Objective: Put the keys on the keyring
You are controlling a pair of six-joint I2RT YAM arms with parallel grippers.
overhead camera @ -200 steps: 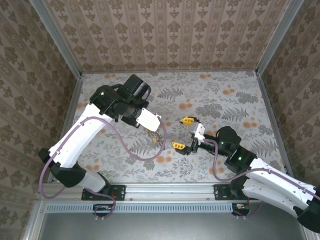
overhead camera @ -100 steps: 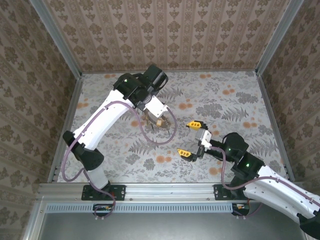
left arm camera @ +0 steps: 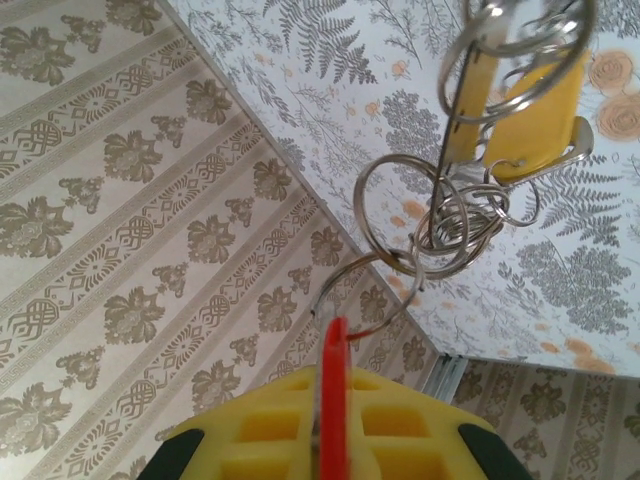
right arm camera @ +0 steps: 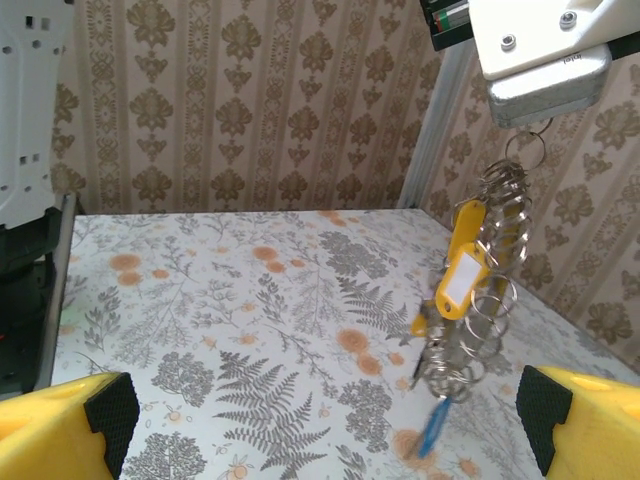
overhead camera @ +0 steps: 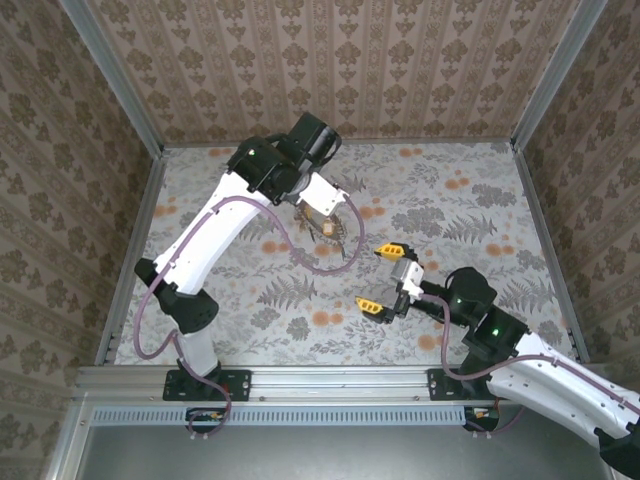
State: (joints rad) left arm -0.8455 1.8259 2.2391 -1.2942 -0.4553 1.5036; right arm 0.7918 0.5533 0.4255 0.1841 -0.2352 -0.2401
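Note:
My left gripper (left arm camera: pixel 333 390) is shut on the red key (left arm camera: pixel 334 350), pinched edge-on between its yellow pads. From that key hangs the keyring (left arm camera: pixel 440 215), a chain of silvery rings carrying yellow tags (left arm camera: pixel 535 105). Seen from the top, the left gripper (overhead camera: pixel 323 218) holds this bunch (overhead camera: pixel 338 233) above the far middle of the table. In the right wrist view the keyring (right arm camera: pixel 497 265) dangles with a yellow tag (right arm camera: pixel 458 275) and a blue key (right arm camera: pixel 432 427) at its bottom. My right gripper (overhead camera: pixel 380 279) stands open and empty, near and right of the bunch, apart from it.
The floral table cover (overhead camera: pixel 470 200) lies inside patterned walls with metal corner posts (overhead camera: pixel 540 80). The left arm's purple cable (overhead camera: pixel 300 255) loops low over the table beside the hanging bunch.
The left arm swung toward the far wall, carrying the key bunch up and away. The right gripper drew back a little toward the near right, jaws staying wide.

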